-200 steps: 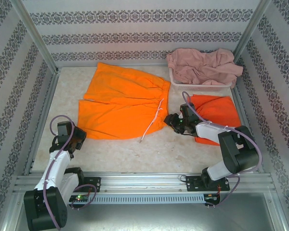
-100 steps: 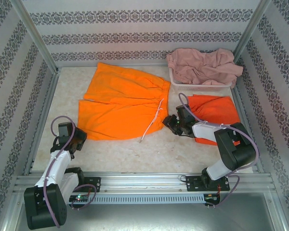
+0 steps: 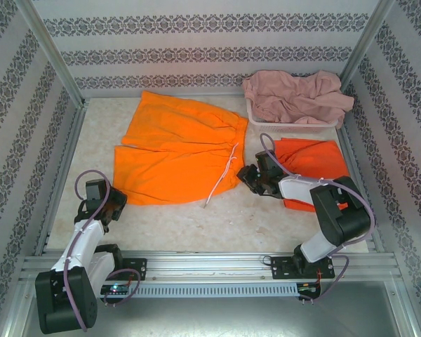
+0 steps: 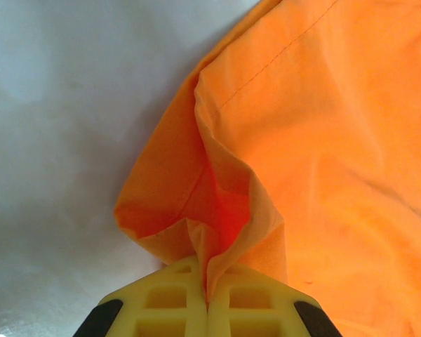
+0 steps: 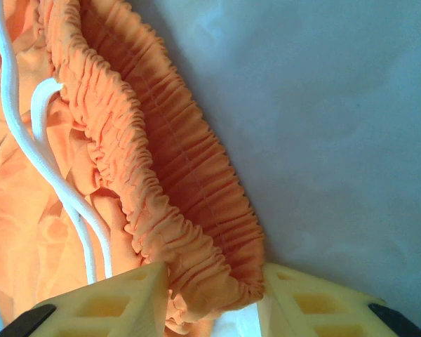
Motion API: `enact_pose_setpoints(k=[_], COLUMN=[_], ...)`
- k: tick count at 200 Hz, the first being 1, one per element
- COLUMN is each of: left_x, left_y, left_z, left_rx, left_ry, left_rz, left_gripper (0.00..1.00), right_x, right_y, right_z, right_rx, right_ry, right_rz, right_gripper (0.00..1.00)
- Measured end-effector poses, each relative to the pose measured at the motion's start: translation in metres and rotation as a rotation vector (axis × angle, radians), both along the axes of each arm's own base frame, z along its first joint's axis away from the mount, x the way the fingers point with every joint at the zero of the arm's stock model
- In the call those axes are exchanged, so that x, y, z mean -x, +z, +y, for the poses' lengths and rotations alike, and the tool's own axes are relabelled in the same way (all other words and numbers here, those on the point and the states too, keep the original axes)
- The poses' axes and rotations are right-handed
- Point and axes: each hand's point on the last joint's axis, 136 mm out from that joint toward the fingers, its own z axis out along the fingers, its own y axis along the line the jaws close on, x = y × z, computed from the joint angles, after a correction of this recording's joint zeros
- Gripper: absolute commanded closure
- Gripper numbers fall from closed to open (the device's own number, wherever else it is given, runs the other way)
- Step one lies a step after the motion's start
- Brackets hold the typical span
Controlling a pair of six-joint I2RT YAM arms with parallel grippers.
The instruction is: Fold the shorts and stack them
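Wrist close-ups, unlike overhead: left gripper clamped on orange shorts hem, right gripper apart astride waistband.

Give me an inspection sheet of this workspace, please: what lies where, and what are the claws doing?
Surface: pale marbled table, bare near the arms.
Job's things: spread orange shorts lie flat; folded orange shorts beside the white basket; pink shorts heaped in it.
Clutter: the white basket at back right; nothing else seen.
Claws: left claw shut on a corner of the spread orange shorts; right claw open, straddling their gathered waistband.
Cables: purple cables loop over each arm.
Surroundings: patterned walls, metal frame.
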Motion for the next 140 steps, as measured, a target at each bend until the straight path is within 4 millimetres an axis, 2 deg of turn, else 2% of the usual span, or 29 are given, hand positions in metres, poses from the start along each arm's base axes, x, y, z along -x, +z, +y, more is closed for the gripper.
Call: enact_pose_setpoints(k=[45,75,98,124,140], left_x=[-0.001,-0.001,-0.002,-0.011,-0.018], left_y=[0.001,0.002,0.006,0.032,0.058], left_z=[0.000,0.000,0.002,0.007,0.010], left_rx=[-0.003,-0.010,-0.020,-0.049,-0.076], left_ry=[-0.002,-0.008,-0.011,-0.017,-0.022], left_rz=[-0.007,-0.009,-0.020,-0.072,-0.125], left_gripper=[1.00,1.00,1.00,1.00,1.00], right_x=[-0.016,-0.018,-0.020,-0.023,-0.027], right_y=[0.005,0.004,0.005,0.012,0.030], right_z=[0.003,0.003,0.001,-0.004,-0.007], right_rx=[-0.003,-0.002,-0.005,-0.021,-0.043], right_ry=[-0.016,-0.021,-0.026,-0.037,-0.044], right_rz=[-0.033,-0.034,-0.037,-0.048,-0.083], right_gripper=[0.85,1.00,1.00,1.00,1.00])
